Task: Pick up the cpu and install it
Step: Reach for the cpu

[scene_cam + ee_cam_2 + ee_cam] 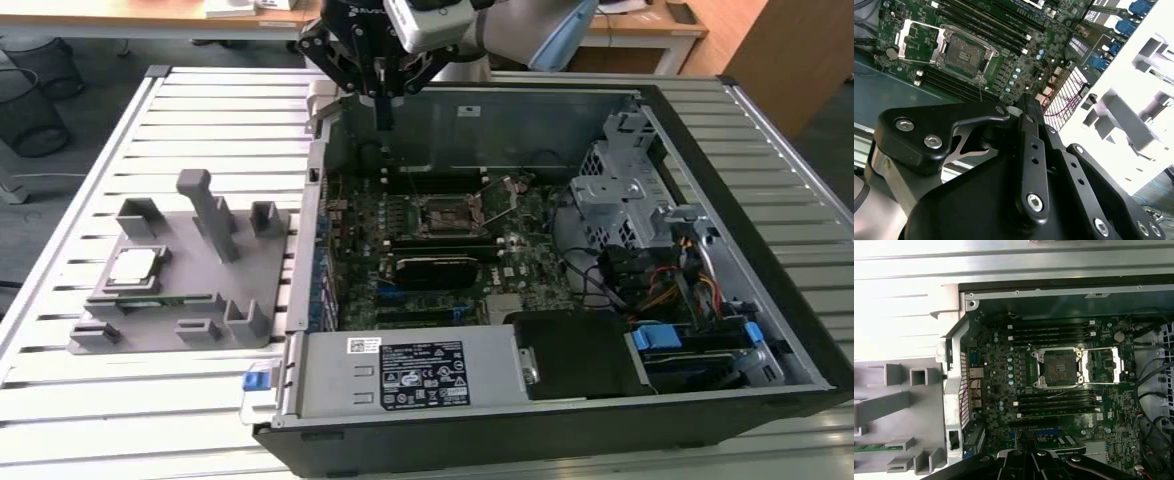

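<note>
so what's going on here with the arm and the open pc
The arm's gripper hangs above the back edge of the open computer case. The cpu lies on the grey fixture block at the exterior view's left, outside the case, untouched. The motherboard socket has its cover flipped open and sits empty, so the cpu is not yet picked up.

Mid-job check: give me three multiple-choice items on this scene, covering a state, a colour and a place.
1. The socket is: A open and empty; B holding a chip; C under a cooler.
2. The fixture block is: A red; B grey; C yellow.
3. The cpu lies: A in the socket; B on the fixture block; C on the floor.
Answers: 1 A, cover plate swung aside, nothing seated; 2 B, plain grey; 3 B, it rests on the block in the exterior view.
</note>
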### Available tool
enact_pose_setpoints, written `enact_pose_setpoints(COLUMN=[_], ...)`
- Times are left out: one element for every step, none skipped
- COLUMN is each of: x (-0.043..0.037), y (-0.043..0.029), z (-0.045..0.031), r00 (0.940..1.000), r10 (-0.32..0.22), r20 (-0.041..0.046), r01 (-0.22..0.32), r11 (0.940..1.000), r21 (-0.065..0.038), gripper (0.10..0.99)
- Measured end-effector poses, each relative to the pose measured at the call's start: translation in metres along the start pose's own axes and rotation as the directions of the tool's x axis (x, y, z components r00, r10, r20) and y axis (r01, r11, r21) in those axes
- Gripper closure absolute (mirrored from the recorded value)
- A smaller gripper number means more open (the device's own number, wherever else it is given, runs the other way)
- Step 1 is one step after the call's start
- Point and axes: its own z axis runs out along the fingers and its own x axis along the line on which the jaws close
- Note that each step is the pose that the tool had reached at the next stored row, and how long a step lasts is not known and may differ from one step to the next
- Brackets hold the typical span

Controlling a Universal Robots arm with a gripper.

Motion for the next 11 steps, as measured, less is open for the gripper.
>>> enact_pose_setpoints(x=[0.0011,0.0022,0.0032,0.0042,0.0052,0.0063,0.0073,0.0082,0.0091,0.0102,0.0112], y=[-0.0001,-0.0002,-0.0002,-0.0003,-0.0004,-0.0005,-0.0006,-0.0006,-0.0007,-0.0008,-0.0009], z=[0.0,0.0,0.0001,0.0001,0.0001,0.0002,0.0001,0.0002,0.0002,0.0002,0.0002], r00=[1.0,1.0,1.0,1.0,1.0,1.0,1.0,1.0,1.0,1.0,1.0], r10=[0.0,0.0,0.0,0.0,0.0,0.0,0.0,0.0,0.0,0.0,0.0], r20=[0.0,0.0,0.0001,0.0,0.0,0.0,0.0,0.0,0.0,0.0,0.0], r01=[0.0,0.0,0.0,0.0,0.0,0.0,0.0,0.0,0.0,0.0,0.0], r11=[1.0,1.0,1.0,1.0,1.0,1.0,1.0,1.0,1.0,1.0,1.0], r21=[0.0,0.0,0.0,0.0,0.0,0.0,0.0,0.0,0.0,0.0,0.0], gripper=[0.98,0.98,0.98,0.98,0.98,0.98,0.98,0.98,0.98,0.98,0.98])
